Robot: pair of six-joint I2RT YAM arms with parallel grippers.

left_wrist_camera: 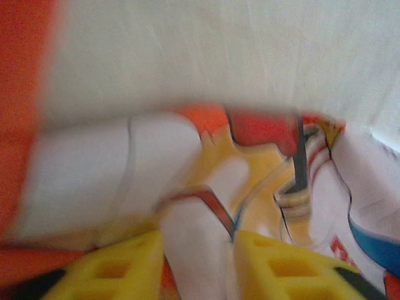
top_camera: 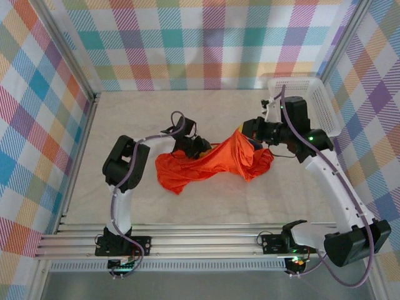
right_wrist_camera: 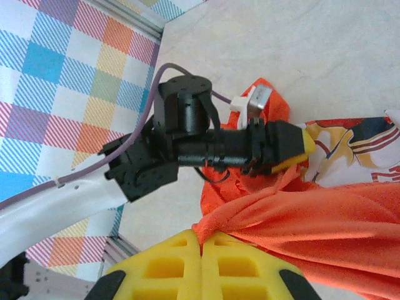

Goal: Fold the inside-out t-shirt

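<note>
Now, look at the middle of your bench (top_camera: 137, 119). The orange-red t-shirt (top_camera: 206, 167) lies there in a crumpled heap, between your two arms. Your right hand (right_wrist_camera: 201, 240) is clenched on a pinch of the orange cloth. Its yellow fingers (right_wrist_camera: 162, 269) press together with the cloth squeezed between them. From above, that hand holds the right side of the t-shirt up in a little peak. Your left hand (top_camera: 199, 148) sits at the top left part of the heap, touching it. Its own camera is blurry. There its fingers stand apart, with white cloth and a colourful print (left_wrist_camera: 269, 162) close in front of them. You cannot tell if that hand grips the cloth. A white basket (top_camera: 315, 94) stands at the far right, apart from the t-shirt.
</note>
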